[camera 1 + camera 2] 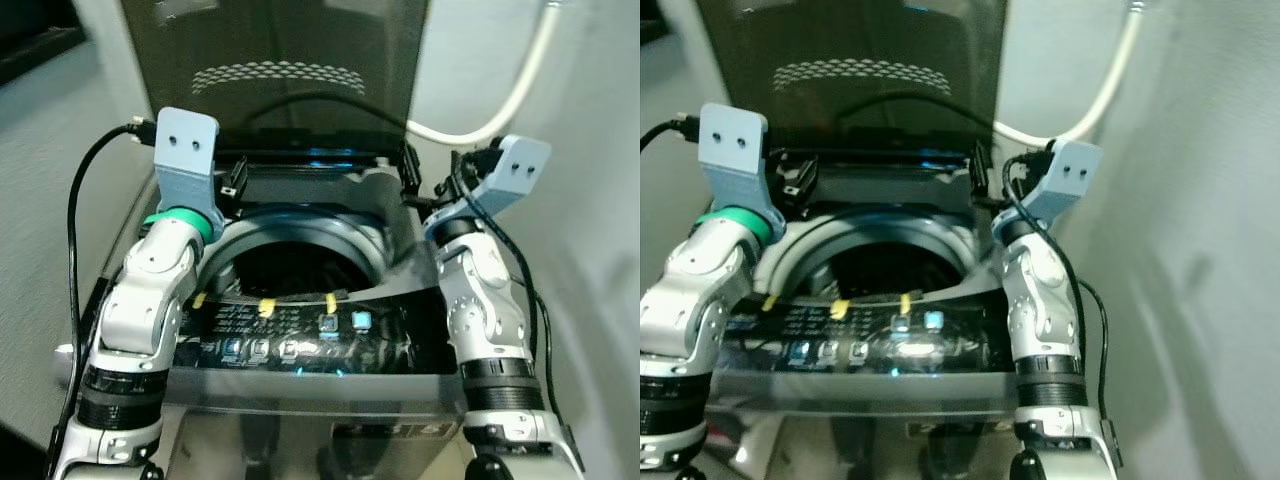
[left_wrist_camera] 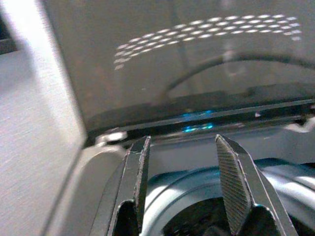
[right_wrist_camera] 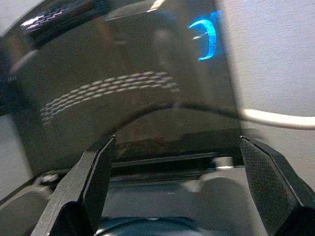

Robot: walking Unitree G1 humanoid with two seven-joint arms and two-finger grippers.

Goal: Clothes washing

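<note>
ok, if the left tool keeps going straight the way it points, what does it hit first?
Probably the raised lid of the washing machine, low down near its hinge edge. The left tool is open above the drum rim, nothing between its fingers. Depth is hard to judge.

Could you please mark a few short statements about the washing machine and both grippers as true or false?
1. The washing machine has its lid raised. True.
2. The left gripper is shut on a garment. False: its fingers are apart with nothing between them.
3. The right gripper is open. True.
4. The white hose lies inside the drum. False: it runs along the wall behind the machine.
</note>
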